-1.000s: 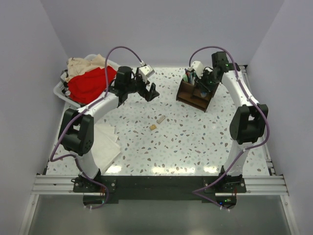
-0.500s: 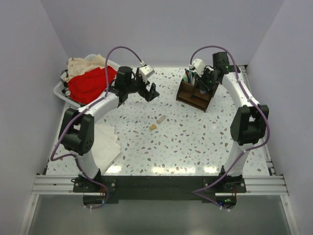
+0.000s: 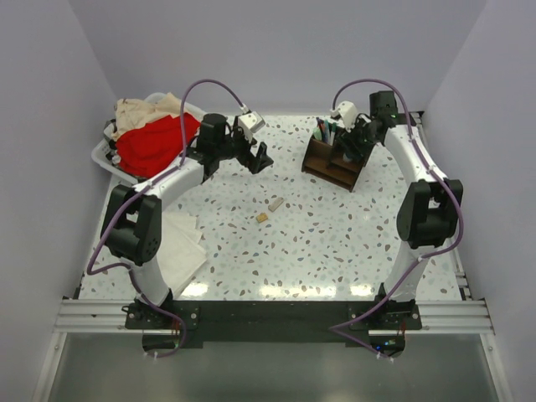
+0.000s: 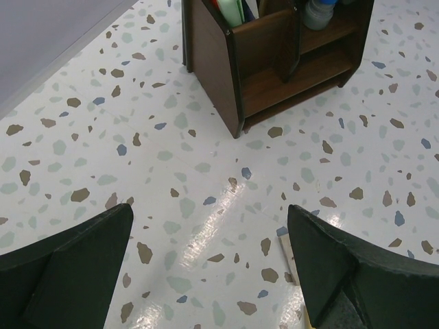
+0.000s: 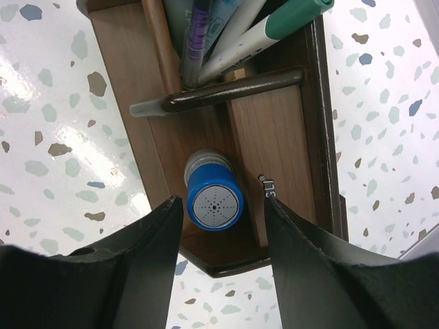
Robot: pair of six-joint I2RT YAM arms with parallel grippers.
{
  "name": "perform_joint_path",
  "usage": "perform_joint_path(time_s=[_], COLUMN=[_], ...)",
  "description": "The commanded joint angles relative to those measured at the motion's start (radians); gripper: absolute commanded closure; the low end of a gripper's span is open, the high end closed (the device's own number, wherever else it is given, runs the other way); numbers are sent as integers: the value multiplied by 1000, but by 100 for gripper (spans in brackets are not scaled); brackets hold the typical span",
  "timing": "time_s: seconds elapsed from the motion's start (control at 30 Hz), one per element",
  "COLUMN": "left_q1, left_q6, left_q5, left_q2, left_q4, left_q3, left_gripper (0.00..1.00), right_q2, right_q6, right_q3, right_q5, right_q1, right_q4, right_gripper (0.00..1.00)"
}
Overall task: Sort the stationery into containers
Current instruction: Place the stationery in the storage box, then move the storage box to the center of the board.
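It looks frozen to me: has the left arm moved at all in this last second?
No. The left arm sits unchanged against the white basket.

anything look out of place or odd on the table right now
A tan eraser and a smaller tan piece lie loose mid-table, apart from the wooden organizer and not yet sorted into it. Nothing looks spilled or damaged.

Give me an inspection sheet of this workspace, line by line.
Surface: speckled table, glare near front.
Job's things: wooden organizer holds pens; blue-capped stub stands in it; tan erasers loose mid-table.
Clutter: white cloth; basket of clothes.
Claws: left claw open, empty; right claw open either side of the stub, not touching.
Cables: purple cables arch over both arms.
Surroundings: plain walls.
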Motion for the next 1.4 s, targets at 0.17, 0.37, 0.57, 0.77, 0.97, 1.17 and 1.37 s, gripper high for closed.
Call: perform_joint_path(time_s=[0.17, 0.37, 0.57, 0.77, 0.97, 1.17, 1.37], left_q1=[7, -1, 4, 7, -10, -31, -76], left_q6=[2, 92, 106, -85, -266, -299, -325], left_q5=[2, -182, -229, -69, 38, 26, -30], left_q2=[-9, 34, 187, 328, 470, 568, 664], left_q4=[44, 27, 52, 203, 417, 523, 596], left_q3=[25, 48, 242, 327, 327, 384, 488], left_gripper=[0, 0, 11, 61, 100, 100, 100], right_q2=[-100, -212, -425, -418, -322, -220, -138], right_q6=[51, 159, 360, 535, 620, 677, 700], right_q3=[40, 52, -282, -415, -396, -366, -353], right_q5=[-17, 14, 221, 410, 470, 451, 384], right_q1=[-4, -19, -36, -36, -62, -125, -130], right_q4=[21, 13, 295, 377, 384, 372, 387], right_gripper=[37, 36, 76, 100, 100, 100, 100])
